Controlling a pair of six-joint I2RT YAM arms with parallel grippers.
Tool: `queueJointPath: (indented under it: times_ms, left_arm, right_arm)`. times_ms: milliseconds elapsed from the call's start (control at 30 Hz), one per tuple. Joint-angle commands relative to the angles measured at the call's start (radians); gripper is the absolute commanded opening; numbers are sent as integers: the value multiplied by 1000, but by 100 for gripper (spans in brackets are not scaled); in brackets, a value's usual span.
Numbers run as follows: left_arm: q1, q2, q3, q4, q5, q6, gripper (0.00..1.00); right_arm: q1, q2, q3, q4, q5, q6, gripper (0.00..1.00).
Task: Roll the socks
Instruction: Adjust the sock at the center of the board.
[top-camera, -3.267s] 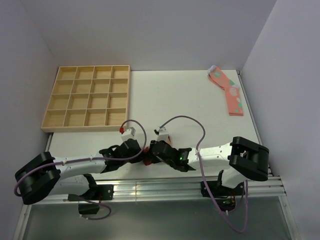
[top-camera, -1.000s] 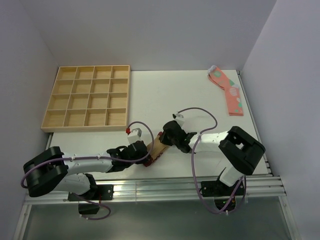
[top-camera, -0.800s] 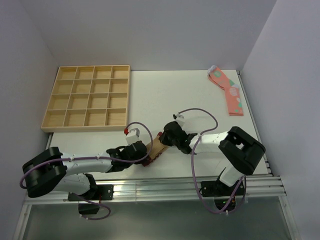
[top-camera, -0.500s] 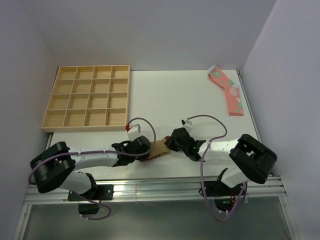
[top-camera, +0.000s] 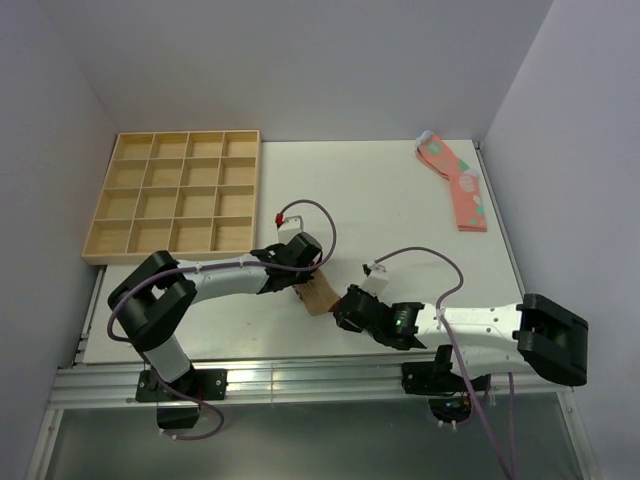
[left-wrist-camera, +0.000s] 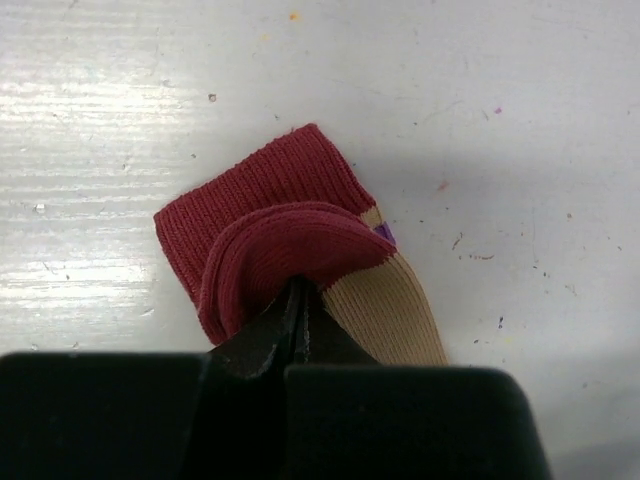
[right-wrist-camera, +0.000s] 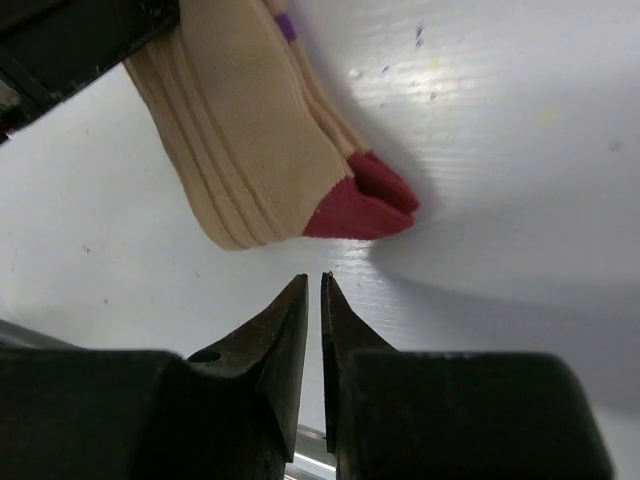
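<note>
Now left gripper (left-wrist-camera: 300, 298) jaws pinch the ribbed tan socks (left-wrist-camera: 285, 205); right gripper (right-wrist-camera: 314, 287) jaws barely parted, empty.

On the white table (top-camera: 340, 190), at my far left, lies a wooden grid tray (top-camera: 170, 256) — four by four compartments. In my far right corner lie salmon-pink spotted socks (top-camera: 462, 187), flat — well apart from the tray.

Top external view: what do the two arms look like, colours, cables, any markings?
The left arm and right arm have white links with bulky black joints. A thin purple cable loops off each wrist. The right arm shows a small green light. The left pincer and right pincer have black tapered fingers.
</note>
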Motion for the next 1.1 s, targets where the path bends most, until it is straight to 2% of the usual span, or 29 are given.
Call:
queueJointPath:
  times_ms: [0,133,200,367,433,567,600,633,733,867,1067]
  left_arm:
    - [2,-4,30,31,25,90,2]
    - [5,-18,18,75,36,130,5]
    - [5,-27,7,95,46,144,5]
    - [5,-88,-24,126,42,130,8]
    - [5,-121,-53,146,39,127,13]
    - [5,-234,-117,172,13,79,23]
    - [3,-295,-158,110,-54,-9,21]
    - [3,-296,-174,109,-55,-10,21]
    - [2,-362,-229,-18,-164,-207,8]
    - [2,-340,-274,-61,-179,-292,1]
    - [2,-215,-261,-1,-138,-294,0]
  right_arm:
    - [5,-74,72,-147,129,-18,18]
    - [-9,-119,132,-189,183,-105,22]
    - [-64,-125,122,-87,126,-215,24]
    - [-217,-84,74,7,8,-300,24]
    - [-259,-70,70,20,8,-299,24]
    - [-267,7,88,37,8,-306,24]
    - [-267,65,99,50,-3,-311,24]
    - [-267,65,99,55,-3,-311,24]
    - [-267,134,93,67,-24,-294,22]
    - [-265,159,80,110,-35,-276,21]
    - [-235,171,79,109,-24,-256,21]
